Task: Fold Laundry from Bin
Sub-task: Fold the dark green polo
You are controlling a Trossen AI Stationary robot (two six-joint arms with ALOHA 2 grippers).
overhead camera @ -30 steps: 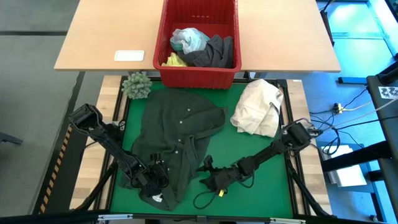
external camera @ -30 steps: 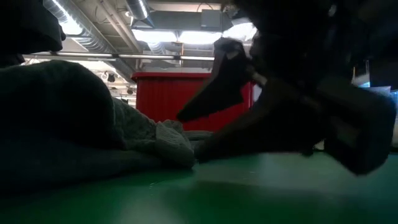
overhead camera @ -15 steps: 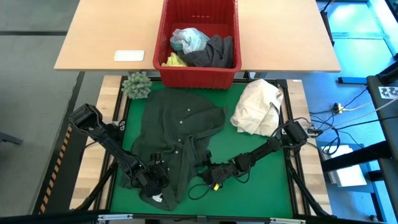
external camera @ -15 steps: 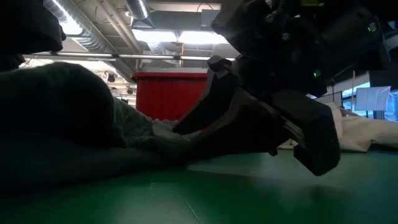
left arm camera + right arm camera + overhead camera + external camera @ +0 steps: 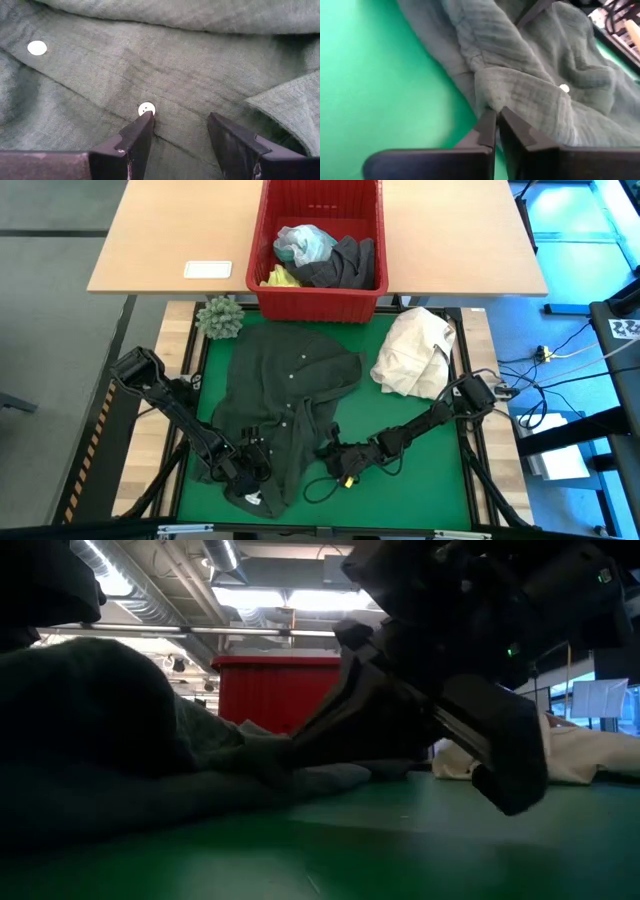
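- Green mat (image 5: 400, 480): covers the work table between the two arms; most of the loose cloth lies on it.
- Wooden table (image 5: 160, 240): stands beyond the mat and carries the bin and a small white card (image 5: 208, 269).
- Dark green shirt (image 5: 285, 395): a buttoned garment spread rumpled on the mat just in front of the bin, reaching to the mat's near edge.
- Bin (image 5: 322, 298): red slotted crate at the wooden table's near edge. It holds a light turquoise garment (image 5: 303, 242), a grey garment (image 5: 343, 265) and, at its near left corner, a bright yellow garment (image 5: 277, 278), all piled loosely.
- Cream-white bundle (image 5: 415, 355): on the mat, to the right of the shirt and apart from it.
- Left gripper (image 5: 180, 131): low over the shirt's near left part, fingers apart with a white button (image 5: 146, 108) just beside one fingertip.
- Right gripper (image 5: 496, 114): at the shirt's near right edge, fingers pressed together on a fold of its hem.
- Spiky green ball (image 5: 219, 316): at the mat's far left corner.
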